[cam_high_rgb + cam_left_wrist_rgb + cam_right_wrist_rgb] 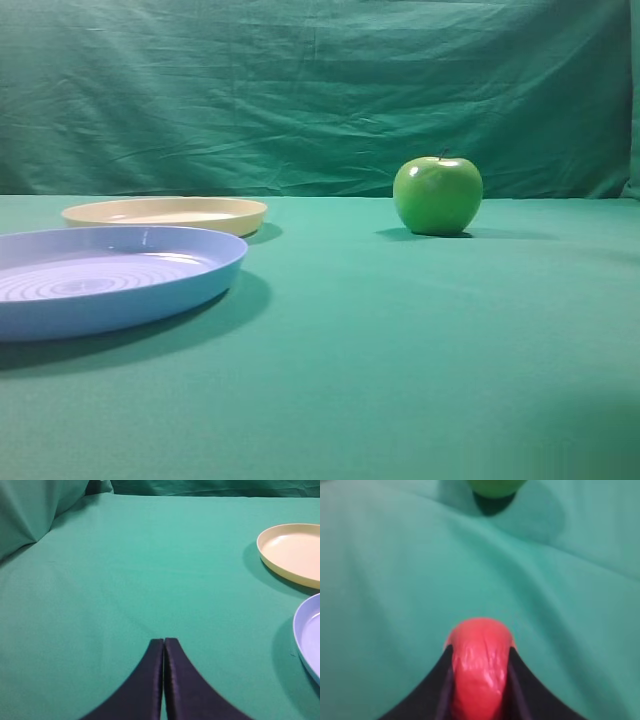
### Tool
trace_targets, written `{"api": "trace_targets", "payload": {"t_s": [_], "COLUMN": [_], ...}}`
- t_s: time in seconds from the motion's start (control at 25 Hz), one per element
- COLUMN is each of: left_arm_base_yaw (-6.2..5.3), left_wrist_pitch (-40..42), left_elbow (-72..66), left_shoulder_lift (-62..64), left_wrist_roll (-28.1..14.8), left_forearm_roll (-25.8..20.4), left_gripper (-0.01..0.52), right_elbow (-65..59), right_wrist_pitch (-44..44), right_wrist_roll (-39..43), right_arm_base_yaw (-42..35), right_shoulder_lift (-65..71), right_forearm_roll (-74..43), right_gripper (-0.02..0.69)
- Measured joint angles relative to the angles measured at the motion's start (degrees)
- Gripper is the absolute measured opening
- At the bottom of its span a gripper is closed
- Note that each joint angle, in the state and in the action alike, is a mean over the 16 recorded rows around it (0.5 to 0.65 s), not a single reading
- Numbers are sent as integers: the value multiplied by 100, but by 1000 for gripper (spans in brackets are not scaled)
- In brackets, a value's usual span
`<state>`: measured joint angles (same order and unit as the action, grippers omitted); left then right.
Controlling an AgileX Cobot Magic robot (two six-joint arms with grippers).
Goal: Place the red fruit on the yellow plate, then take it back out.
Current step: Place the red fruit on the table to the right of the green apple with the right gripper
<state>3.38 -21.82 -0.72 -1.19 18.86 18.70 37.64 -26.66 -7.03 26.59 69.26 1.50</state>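
Currently red fruit (480, 672) gripped in right jaws, long axis running along them, left jaws closed, yellow plate (165, 213) bare.

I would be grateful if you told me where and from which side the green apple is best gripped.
Grip the green apple across its widest middle, coming down from above with the fingers straddling the stem. It stands upright on the cloth with open space all around, and its glossy round sides offer the broadest hold at mid-height. This is a judgement; the right tool is already closed on the red fruit.
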Motion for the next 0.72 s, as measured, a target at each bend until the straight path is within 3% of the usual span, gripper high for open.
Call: {"api": "trace_targets", "payload": {"t_s": [0.44, 0.72], "left_arm_base_yaw": [0, 0], "left_wrist_pitch": [0, 0], "left_elbow": [0, 0], "left_shoulder_lift": [0, 0], "left_wrist_roll": [2, 6], "left_forearm_roll": [0, 0], "left_gripper": [0, 0], "right_elbow": [-803, -785], "right_wrist_pitch": [1427, 1533], "right_wrist_roll": [115, 176], "right_arm_base_yaw": [-21, -21], "right_shoulder_lift": [1044, 1387], "right_forearm_roll": [87, 129], "right_gripper": [183, 336]}}
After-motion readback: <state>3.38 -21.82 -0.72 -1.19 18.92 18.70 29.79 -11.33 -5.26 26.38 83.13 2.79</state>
